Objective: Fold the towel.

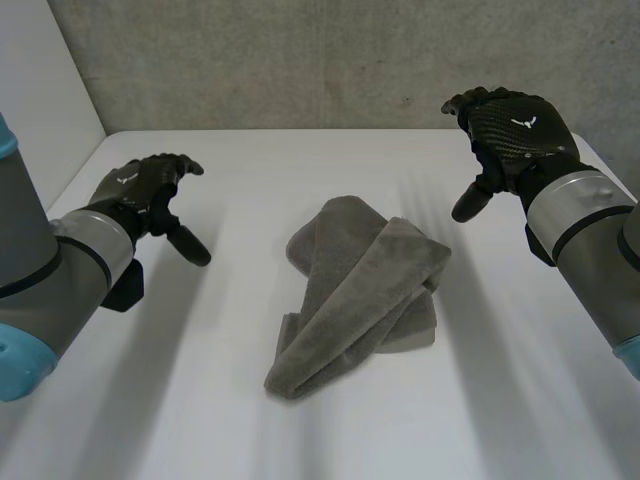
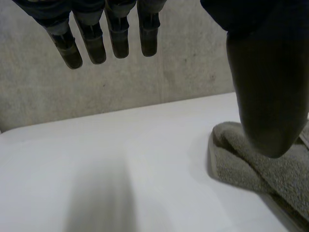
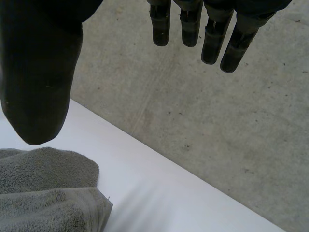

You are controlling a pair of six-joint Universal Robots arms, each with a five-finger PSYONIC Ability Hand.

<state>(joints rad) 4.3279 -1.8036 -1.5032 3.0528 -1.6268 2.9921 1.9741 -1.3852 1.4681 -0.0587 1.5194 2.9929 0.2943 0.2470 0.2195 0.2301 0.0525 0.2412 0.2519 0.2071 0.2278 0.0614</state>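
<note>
Black and set well to the left of the cloth, the left hand (image 1: 148,192) ends a grey arm with a light-blue cap above the white worktop (image 1: 250,160). Its fingers (image 2: 95,47) hang straight and side by side in the left wrist view, with a wide gap between them and the thumb (image 2: 265,96), so the hand is spread open and grips nothing. Beyond that thumb, in the same view, one rounded end of the towel rests flat on the worktop, apart from the hand.

The towel (image 1: 360,290), a grey-brown terry cloth, lies in the middle of the worktop between the two hands and touches neither. It is roughly folded. A long doubled band runs diagonally over a lower layer, from a narrow end nearest the robot on the left up to a broader end on the right. A rounded fold forms the far side.

To the right of the towel, the right hand (image 1: 515,135) is near the far edge of the worktop in front of a grey concrete wall (image 1: 300,60). In the right wrist view its fingers (image 3: 212,43) point straight out and its thumb (image 3: 41,87) stands well apart from them. This hand too is open, with the towel's edge lying below the thumb and clear of it.
</note>
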